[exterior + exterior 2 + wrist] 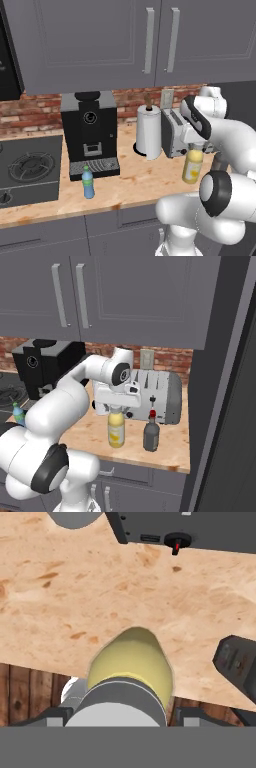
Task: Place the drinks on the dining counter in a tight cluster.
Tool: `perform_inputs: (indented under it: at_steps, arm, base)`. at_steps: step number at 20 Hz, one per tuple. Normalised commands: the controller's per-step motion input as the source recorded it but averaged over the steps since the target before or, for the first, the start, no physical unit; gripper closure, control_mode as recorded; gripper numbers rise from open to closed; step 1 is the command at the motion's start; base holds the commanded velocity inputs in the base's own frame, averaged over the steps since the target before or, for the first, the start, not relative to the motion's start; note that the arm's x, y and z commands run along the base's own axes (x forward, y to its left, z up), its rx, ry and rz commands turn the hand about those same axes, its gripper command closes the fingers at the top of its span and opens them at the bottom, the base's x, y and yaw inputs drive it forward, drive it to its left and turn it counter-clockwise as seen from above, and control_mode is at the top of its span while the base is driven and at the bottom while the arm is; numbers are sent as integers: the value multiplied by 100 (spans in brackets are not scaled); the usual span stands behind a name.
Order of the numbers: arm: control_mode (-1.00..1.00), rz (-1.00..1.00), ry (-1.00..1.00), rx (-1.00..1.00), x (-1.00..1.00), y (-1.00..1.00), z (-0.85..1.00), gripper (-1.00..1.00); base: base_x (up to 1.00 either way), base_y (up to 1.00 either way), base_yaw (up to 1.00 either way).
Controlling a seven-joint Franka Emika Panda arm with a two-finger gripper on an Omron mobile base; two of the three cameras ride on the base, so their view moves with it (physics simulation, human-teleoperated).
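Your gripper (pixel 116 410) straddles the yellow bottle (pixel 116 433) at its cap; grip state unclear. Toaster (pixel 150 396) looms right behind, dark bottle (pixel 151 435) just beside it.

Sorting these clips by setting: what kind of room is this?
A home kitchen, rendered: a black coffee machine and silver toaster stand on a light wood counter, beside a black gas stove.

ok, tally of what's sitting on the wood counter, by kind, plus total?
Bottles: 3 (yellow bottle, dark bottle, blue bottle)
Coffee machine: 1
Toaster: 1
Paper towel roll: 1
Total: 6
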Motion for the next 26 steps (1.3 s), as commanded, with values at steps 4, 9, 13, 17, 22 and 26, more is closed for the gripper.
perform_inputs:
  at_steps: [4, 9, 13, 17, 22, 26]
  arm:
    - [-100, 0, 0, 0, 0, 0, 0, 100]
    - [-100, 0, -1, 0, -28, 0, 10, 100]
    - [-100, 0, -12, 6, -92, 0, 61, 100]
    - [-100, 0, -15, 8, -84, 1, 70, 100]
    - [-100, 0, -10, 3, -32, 31, 81, 100]
    - [-100, 0, -9, 0, -20, 49, 71, 100]
  base:
    - [0, 0, 0]
    - [0, 0, 0]
    - [0, 0, 0]
    - [0, 0, 0]
    - [0, 0, 0]
    - [0, 0, 0]
